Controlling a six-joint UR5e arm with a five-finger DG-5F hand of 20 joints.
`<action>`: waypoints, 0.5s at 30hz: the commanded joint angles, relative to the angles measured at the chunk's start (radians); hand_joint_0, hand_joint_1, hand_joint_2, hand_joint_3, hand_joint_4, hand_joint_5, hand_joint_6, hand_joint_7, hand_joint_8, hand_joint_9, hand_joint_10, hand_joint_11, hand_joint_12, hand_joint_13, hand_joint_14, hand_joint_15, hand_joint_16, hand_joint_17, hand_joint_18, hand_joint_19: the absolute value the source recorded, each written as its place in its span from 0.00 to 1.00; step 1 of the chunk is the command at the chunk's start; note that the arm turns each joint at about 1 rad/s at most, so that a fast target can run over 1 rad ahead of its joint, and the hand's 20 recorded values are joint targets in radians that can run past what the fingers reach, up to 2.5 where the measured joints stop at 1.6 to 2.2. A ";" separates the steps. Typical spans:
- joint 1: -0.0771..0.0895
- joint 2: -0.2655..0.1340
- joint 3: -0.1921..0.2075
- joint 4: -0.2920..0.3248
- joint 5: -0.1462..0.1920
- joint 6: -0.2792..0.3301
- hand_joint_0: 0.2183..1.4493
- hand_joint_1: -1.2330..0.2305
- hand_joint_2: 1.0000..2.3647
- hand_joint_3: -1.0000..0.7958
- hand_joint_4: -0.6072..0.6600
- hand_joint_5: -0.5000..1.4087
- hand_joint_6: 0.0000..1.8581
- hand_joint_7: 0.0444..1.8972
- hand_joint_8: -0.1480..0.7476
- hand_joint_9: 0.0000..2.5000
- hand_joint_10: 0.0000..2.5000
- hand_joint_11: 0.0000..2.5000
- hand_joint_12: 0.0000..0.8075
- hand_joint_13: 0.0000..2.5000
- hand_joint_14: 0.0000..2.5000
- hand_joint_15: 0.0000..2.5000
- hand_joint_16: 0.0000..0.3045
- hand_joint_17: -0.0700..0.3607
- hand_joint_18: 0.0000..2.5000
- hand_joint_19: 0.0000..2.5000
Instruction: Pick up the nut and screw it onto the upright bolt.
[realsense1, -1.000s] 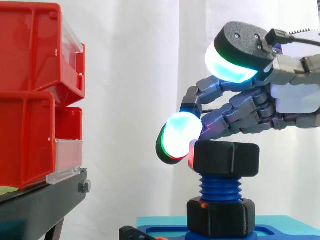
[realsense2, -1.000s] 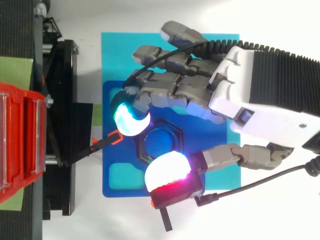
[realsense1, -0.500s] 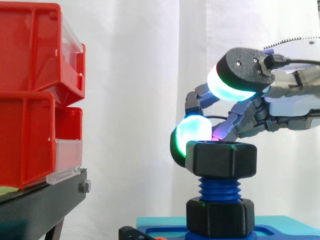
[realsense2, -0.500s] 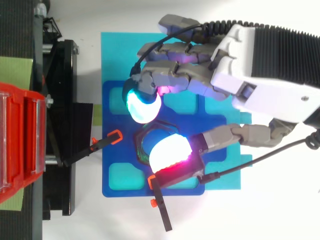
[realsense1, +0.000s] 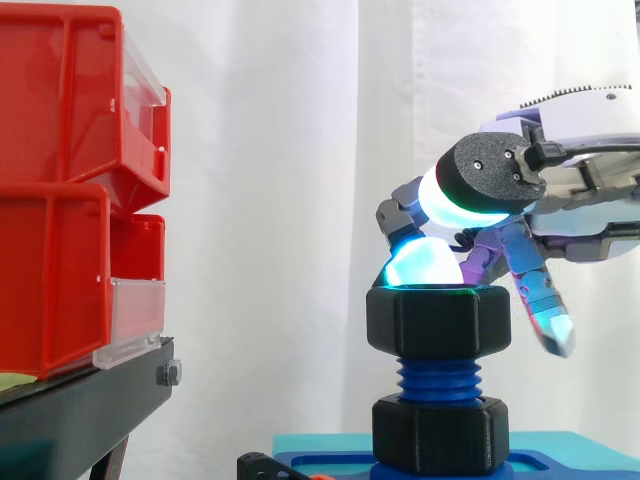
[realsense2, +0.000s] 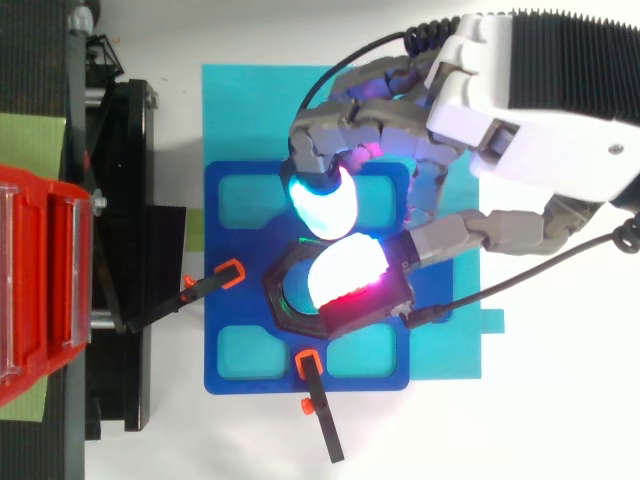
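Robot hand (realsense2: 520, 130) curled over the nut (realsense1: 438, 320), clamping nothing.
Nut on the bolt (realsense1: 438, 378) looks stiff, light, smooth: best pinched across flats near 12 and 6 o'clock.

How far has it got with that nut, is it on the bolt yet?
Done: the black nut already sits on top of the upright blue bolt. In hand: the hand is right over the nut, at its top edge; whether it grips it is unclear. Left: bare thread shows between the nut and the black collar below, so it probably needs more turning down.
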 joint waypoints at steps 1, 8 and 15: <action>-0.010 0.000 0.000 0.000 -0.007 -0.002 0.25 0.53 0.00 0.28 0.51 0.32 0.27 0.74 0.39 0.74 0.00 0.05 0.09 0.44 0.00 0.00 0.00 0.15 0.31 0.00; -0.027 0.000 0.000 0.002 -0.023 -0.002 0.23 0.58 0.00 0.28 0.58 0.28 0.27 0.65 0.47 0.67 0.00 0.11 0.19 0.40 0.00 0.00 0.02 0.19 0.25 0.00; -0.039 0.003 0.002 0.011 -0.030 -0.014 0.21 0.62 0.00 0.28 0.61 0.19 0.27 0.36 0.43 0.39 0.00 0.00 0.31 0.21 0.00 0.00 0.09 0.31 0.12 0.00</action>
